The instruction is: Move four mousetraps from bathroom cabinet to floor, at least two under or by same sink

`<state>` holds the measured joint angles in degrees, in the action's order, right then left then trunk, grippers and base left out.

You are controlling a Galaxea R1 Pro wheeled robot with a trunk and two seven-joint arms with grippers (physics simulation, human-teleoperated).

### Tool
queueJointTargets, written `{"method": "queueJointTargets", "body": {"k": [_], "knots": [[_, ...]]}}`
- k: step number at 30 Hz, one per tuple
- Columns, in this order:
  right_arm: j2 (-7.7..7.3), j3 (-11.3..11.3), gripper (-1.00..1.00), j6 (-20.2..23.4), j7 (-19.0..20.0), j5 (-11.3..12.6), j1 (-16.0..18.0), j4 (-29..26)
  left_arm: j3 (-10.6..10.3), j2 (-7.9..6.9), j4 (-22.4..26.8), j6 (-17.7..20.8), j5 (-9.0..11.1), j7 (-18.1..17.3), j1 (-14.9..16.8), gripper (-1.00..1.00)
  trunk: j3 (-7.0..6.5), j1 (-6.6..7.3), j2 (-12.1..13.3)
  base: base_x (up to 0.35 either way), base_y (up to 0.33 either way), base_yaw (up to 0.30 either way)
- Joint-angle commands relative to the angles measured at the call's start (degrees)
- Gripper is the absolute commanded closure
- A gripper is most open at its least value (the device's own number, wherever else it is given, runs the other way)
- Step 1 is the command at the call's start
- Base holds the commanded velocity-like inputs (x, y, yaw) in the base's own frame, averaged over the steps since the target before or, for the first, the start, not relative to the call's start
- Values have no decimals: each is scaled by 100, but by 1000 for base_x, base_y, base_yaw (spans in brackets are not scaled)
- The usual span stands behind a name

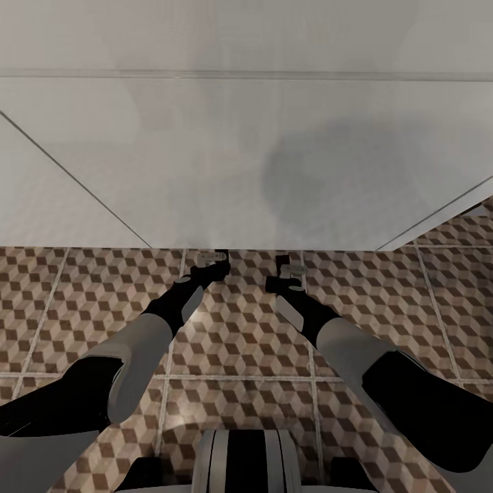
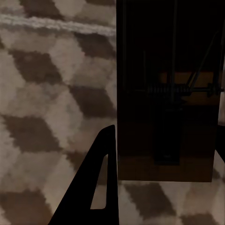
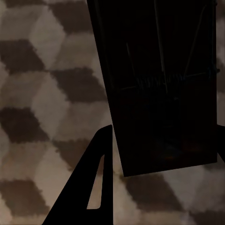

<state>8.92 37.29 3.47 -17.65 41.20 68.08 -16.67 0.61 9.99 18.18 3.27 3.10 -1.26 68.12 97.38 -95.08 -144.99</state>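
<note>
Two mousetraps: one [image 2: 168, 98] gripped between left gripper [image 1: 213, 261] fingers, one [image 3: 159, 89] gripped by right gripper [image 1: 286, 272], both over bathroom floor [image 1: 239, 329].

2 mousetraps are visible. Left wrist view: 1 mousetrap [image 2: 166, 93], a dark brown flat rectangle with thin wire bars and a coil spring across it, above the cube-pattern bathroom floor [image 2: 51, 93]. Right wrist view: a second mousetrap [image 3: 159, 84], near-black, tilted.
</note>
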Motion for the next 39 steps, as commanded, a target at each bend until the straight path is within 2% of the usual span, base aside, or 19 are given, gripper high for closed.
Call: {"method": "queueJointTargets", "body": {"k": [1, 39], "knots": [[-4, 49, 100, 33, -45, 28, 3, -12, 4, 1, 10, 34, 24, 7, 0, 100, 3, 1, -1, 0, 0, 0], [-13, 42, 100, 30, -45, 28, 5, -52, 1, 1, 10, 42, 24, -6, 0, 100, 3, 1, -1, 0, 0, 0]]}}
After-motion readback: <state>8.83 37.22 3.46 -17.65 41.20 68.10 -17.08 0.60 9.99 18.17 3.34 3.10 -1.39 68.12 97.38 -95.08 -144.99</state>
